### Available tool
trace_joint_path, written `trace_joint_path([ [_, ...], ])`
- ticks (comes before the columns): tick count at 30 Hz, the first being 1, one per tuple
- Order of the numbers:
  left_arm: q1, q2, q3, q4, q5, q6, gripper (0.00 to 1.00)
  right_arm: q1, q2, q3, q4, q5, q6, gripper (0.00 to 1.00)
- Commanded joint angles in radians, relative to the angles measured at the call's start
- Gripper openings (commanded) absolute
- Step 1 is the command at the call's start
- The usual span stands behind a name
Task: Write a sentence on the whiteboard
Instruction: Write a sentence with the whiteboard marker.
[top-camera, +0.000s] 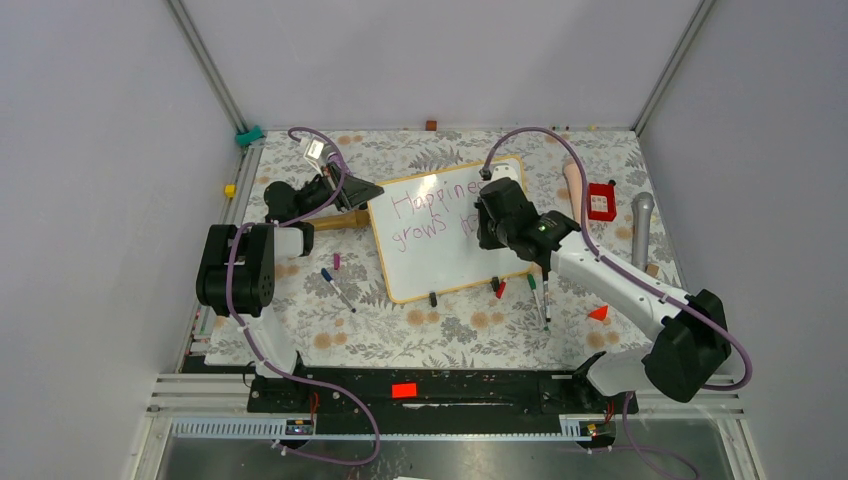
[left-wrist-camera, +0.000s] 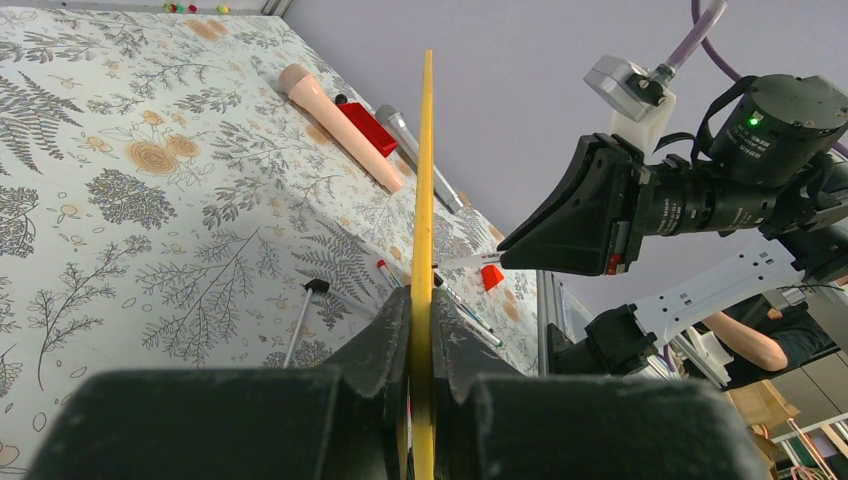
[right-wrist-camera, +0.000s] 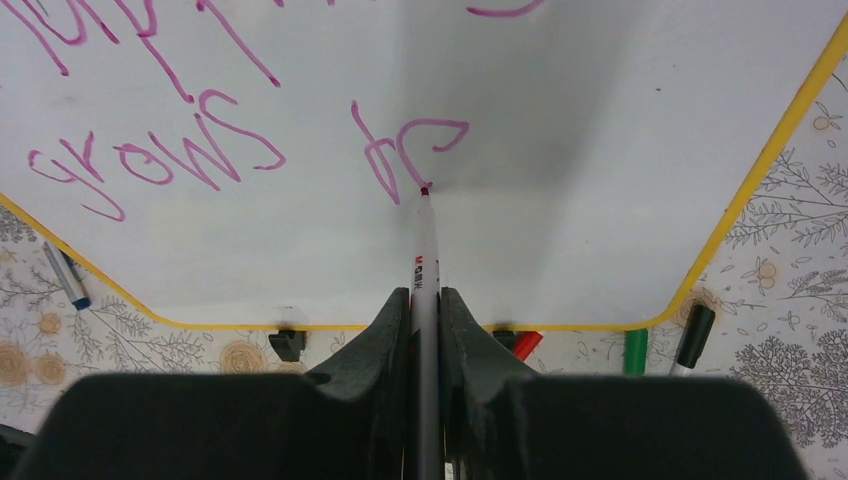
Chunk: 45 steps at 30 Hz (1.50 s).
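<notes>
Whiteboard lies in the middle of the bench, which has a leafy flower cloth on it. The board has a thin yellow rim and small black feet along its near edge.

The left tool is closed tight on the board's yellow rim at the left side, and in the left wrist view the rim runs straight up between the two black fingers.

The right tool is over the right half of the board. It is closed on a white marker, and the marker's dark pink tip touches the white surface.

The sentence is in pink letters, in two lines. The top line starts with "Happines" and then goes under the right arm. The lower line says "grows", and after it come a few more pink strokes right at the marker tip.

Beside the board's left edge lie a blue-capped marker and a small pink cap. Near the board's feet lie a red cap, a green marker and a black marker. To the right of the board are a red box, a peach-colored microphone and a grey microphone.
</notes>
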Motion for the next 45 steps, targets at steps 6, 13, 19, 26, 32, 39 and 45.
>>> trace_joint_path([
  [6,-0.012,-0.033,-0.001,0.063,0.054,0.02,0.0,-0.013,0.012,0.053,-0.043,0.114,-0.02,0.0],
  [13,-0.013,-0.035,0.002,0.063,0.055,0.018,0.0,-0.016,0.019,0.095,-0.054,0.153,-0.039,0.0],
  [19,-0.013,-0.033,0.0,0.064,0.055,0.02,0.0,-0.019,-0.022,0.098,-0.053,0.103,-0.053,0.0],
  [26,-0.013,-0.032,0.003,0.064,0.055,0.02,0.0,-0.041,-0.06,0.097,-0.054,0.079,-0.07,0.0],
  [32,-0.013,-0.032,0.003,0.063,0.053,0.019,0.0,-0.054,-0.034,0.118,-0.053,0.107,-0.071,0.0],
  [39,-0.013,-0.033,0.0,0.064,0.054,0.021,0.0,-0.071,0.003,0.132,-0.022,0.108,-0.07,0.0],
  [45,-0.013,-0.035,0.0,0.063,0.055,0.02,0.0,-0.073,0.029,0.122,-0.023,0.099,-0.052,0.0],
])
